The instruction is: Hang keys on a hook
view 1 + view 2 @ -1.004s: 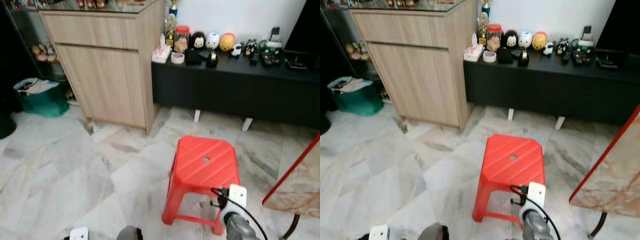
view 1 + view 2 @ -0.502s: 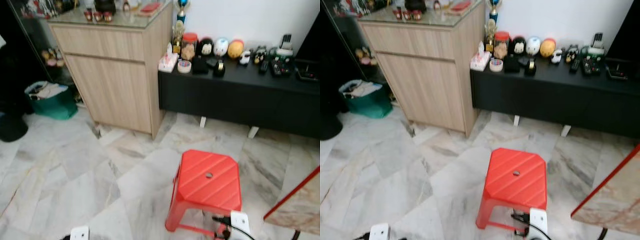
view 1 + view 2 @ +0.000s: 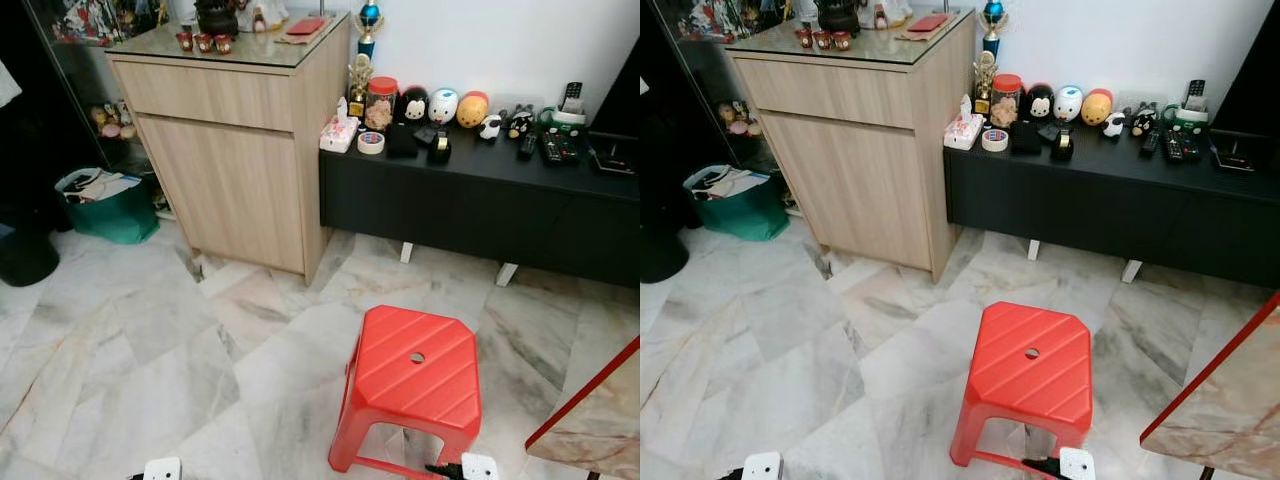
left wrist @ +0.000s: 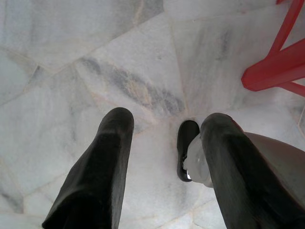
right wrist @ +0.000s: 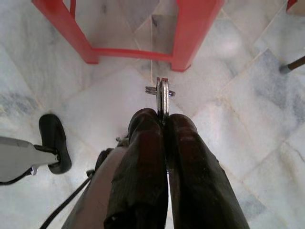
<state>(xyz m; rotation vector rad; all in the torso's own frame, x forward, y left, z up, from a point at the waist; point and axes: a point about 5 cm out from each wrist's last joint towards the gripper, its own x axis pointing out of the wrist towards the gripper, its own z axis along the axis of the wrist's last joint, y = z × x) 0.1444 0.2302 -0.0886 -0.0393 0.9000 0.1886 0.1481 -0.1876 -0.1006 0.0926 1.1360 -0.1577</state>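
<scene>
The right gripper (image 5: 162,119) hangs low beside the red stool (image 3: 414,383), its fingers (image 5: 143,157) pressed together on the keys (image 5: 162,95), which stick out past the tips, free to slip over a hook. The left gripper (image 4: 164,143) points at the marble floor (image 3: 150,340) with its fingers apart and nothing between them. No hook can be made out from here. Ahead stand a wooden cabinet (image 3: 235,170) and a black low table (image 3: 480,200) crowded with figurines (image 3: 443,105); the stool sits directly in the path.
</scene>
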